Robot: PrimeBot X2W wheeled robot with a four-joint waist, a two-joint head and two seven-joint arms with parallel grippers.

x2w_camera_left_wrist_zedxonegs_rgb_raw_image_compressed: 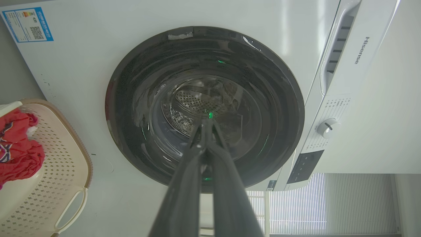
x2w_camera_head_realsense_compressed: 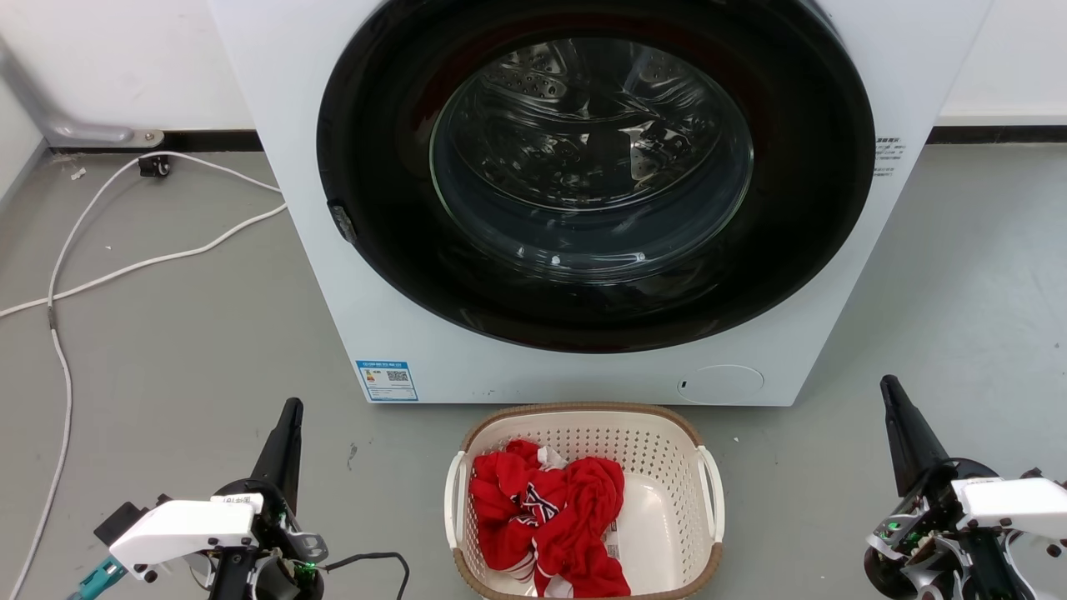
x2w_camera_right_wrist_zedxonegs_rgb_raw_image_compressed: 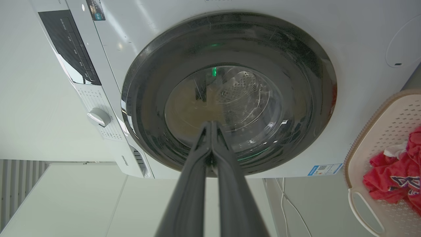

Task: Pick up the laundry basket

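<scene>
The cream laundry basket [x2w_camera_head_realsense_compressed: 658,467] with a brown rim and white side handles sits on the floor in front of the washing machine, holding red clothes [x2w_camera_head_realsense_compressed: 546,521]. It also shows at the left edge of the left wrist view [x2w_camera_left_wrist_zedxonegs_rgb_raw_image_compressed: 56,184] and at the right edge of the right wrist view [x2w_camera_right_wrist_zedxonegs_rgb_raw_image_compressed: 388,131]. My left gripper [x2w_camera_head_realsense_compressed: 292,404] is well left of the basket, shut and empty, fingertips together [x2w_camera_left_wrist_zedxonegs_rgb_raw_image_compressed: 205,121]. My right gripper [x2w_camera_head_realsense_compressed: 889,382] is well right of it, also shut and empty [x2w_camera_right_wrist_zedxonegs_rgb_raw_image_compressed: 210,123]. Both point toward the machine.
The white washing machine [x2w_camera_head_realsense_compressed: 400,275] with its closed dark round door [x2w_camera_head_realsense_compressed: 596,167] stands just behind the basket. White cables [x2w_camera_head_realsense_compressed: 125,267] trail over the grey floor at left. Open floor lies on both sides of the basket.
</scene>
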